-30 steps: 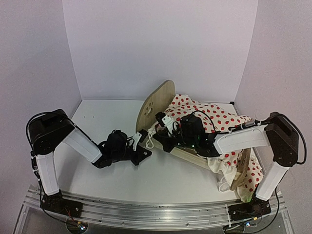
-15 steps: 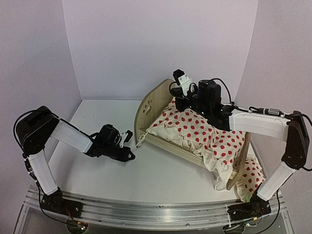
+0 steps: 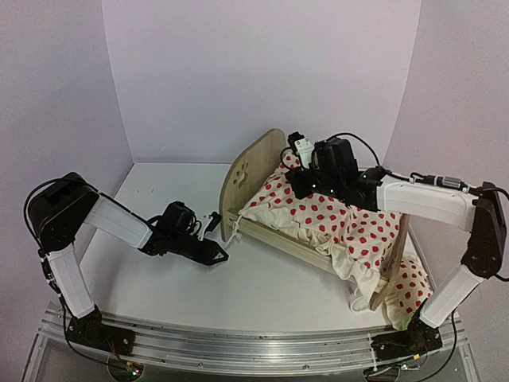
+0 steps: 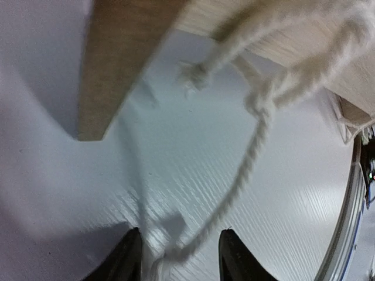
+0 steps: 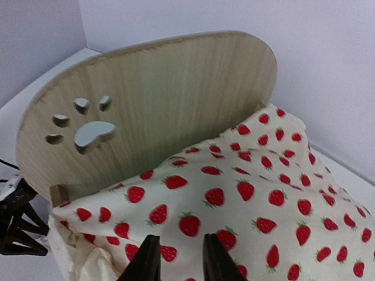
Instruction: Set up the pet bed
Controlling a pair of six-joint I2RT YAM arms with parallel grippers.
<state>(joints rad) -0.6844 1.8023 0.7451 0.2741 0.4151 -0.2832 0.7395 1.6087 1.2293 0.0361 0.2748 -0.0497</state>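
The pet bed (image 3: 256, 163) stands right of centre, and its rounded headboard (image 5: 158, 99) has a paw-print cutout (image 5: 88, 132). A cream blanket with red strawberries (image 3: 342, 215) lies spread over it and hides the mattress. My right gripper (image 3: 296, 181) hovers over the blanket's head end (image 5: 234, 175). Its jaws (image 5: 180, 260) are slightly open with cloth showing between them. My left gripper (image 3: 213, 237) sits low on the table by the bed's near-left corner. It is open (image 4: 179, 257), and a white cord (image 4: 246, 170) from the bed lies loose between its fingers.
White walls close the table (image 3: 262, 286) in at the back and on both sides. A metal rail (image 3: 238, 346) runs along the front edge. Beyond the footboard (image 3: 395, 259), a fold of blanket (image 3: 413, 290) hangs down to the table at the right front.
The right arm rose from the bed's near-left corner to above the blanket and opened its jaws. The left gripper drew back left and opened, letting go of the cord.
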